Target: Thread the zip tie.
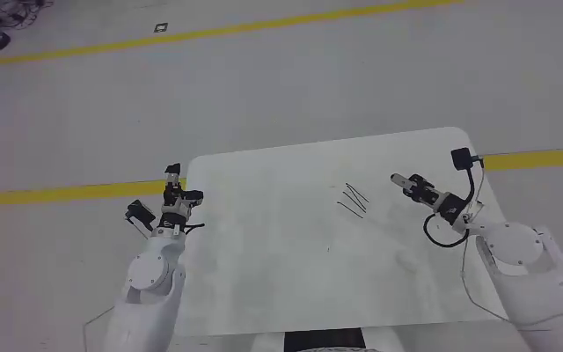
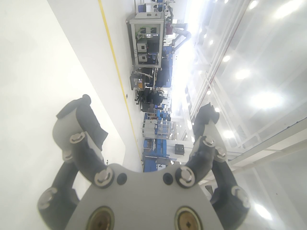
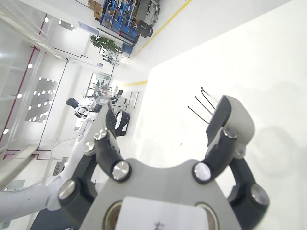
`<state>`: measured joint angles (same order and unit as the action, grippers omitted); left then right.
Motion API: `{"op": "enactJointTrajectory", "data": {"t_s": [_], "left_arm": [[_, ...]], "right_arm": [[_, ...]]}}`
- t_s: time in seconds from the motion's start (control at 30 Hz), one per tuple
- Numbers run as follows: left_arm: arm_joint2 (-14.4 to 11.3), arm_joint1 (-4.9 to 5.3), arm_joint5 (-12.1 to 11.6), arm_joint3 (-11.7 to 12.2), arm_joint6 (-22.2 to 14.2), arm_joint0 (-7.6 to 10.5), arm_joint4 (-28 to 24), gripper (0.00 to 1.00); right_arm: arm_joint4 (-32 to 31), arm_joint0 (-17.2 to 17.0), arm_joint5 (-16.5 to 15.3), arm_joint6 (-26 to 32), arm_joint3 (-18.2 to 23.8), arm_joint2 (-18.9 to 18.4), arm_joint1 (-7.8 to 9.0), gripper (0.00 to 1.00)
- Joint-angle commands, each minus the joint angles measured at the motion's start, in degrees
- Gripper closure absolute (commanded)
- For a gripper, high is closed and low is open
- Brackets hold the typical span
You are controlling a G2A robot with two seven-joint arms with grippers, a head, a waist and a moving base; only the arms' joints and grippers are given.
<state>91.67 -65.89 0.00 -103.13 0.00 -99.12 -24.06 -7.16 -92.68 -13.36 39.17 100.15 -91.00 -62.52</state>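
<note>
Top view showed the white table (image 1: 290,264), the left gripper (image 1: 181,182) at its left edge and the right gripper (image 1: 400,181) over its right side, both with fingers spread and holding nothing, and a few thin black zip ties (image 1: 352,200) lying loose near the right gripper.

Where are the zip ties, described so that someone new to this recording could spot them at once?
Start at the white table with rounded corners. On the side nearer the right gripper, just ahead of its open fingers, lie the zip ties. They are a small bunch of thin, straight black strands lying loose and flat, dark lines against the pale top.
</note>
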Motion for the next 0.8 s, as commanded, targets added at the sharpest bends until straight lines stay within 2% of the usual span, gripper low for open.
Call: {"op": "enactJointTrajectory", "data": {"t_s": [0.0, 0.1, 0.23, 0.33, 0.37, 0.47, 0.57, 0.6, 0.67, 0.77], "left_arm": [[0.0, 0.00, 0.0, 0.0, 0.0, 0.00, 0.0, 0.00], [0.0, 0.00, 0.0, 0.0, 0.0, 0.00, 0.0, 0.00], [0.0, 0.00, 0.0, 0.0, 0.0, 0.00, 0.0, 0.00], [0.0, 0.00, 0.0, 0.0, 0.0, 0.00, 0.0, 0.00], [0.0, 0.00, 0.0, 0.0, 0.0, 0.00, 0.0, 0.00], [0.0, 0.00, 0.0, 0.0, 0.0, 0.00, 0.0, 0.00], [0.0, 0.00, 0.0, 0.0, 0.0, 0.00, 0.0, 0.00], [0.0, 0.00, 0.0, 0.0, 0.0, 0.00, 0.0, 0.00], [0.0, 0.00, 0.0, 0.0, 0.0, 0.00, 0.0, 0.00], [0.0, 0.00, 0.0, 0.0, 0.0, 0.00, 0.0, 0.00]], "right_arm": [[0.0, 0.0, 0.0, 0.0, 0.0, 0.0, 0.00, 0.00], [-2.9, 0.8, -1.7, 1.4, 1.2, 0.6, 0.17, 0.00], [-10.0, 7.1, -5.6, 8.5, 0.7, 3.1, 0.77, 0.00], [-11.6, 12.5, -6.1, 13.8, -0.8, 5.9, 1.03, 0.00], [-12.7, 15.1, -6.1, 17.7, -1.8, 7.8, 1.21, 0.00], [-14.0, 21.2, -6.1, 23.2, -4.6, 12.3, 1.48, 0.00], [-13.2, 25.8, -6.1, 28.6, -6.5, 17.2, 1.79, 0.00], [-16.0, 27.8, -6.1, 31.5, -6.9, 19.9, 2.11, 0.00], [-17.4, 29.8, -6.1, 33.2, -7.3, 23.1, 2.38, 0.00], [-17.4, 29.8, -6.1, 33.2, -7.3, 23.1, 2.38, 0.00]]}}
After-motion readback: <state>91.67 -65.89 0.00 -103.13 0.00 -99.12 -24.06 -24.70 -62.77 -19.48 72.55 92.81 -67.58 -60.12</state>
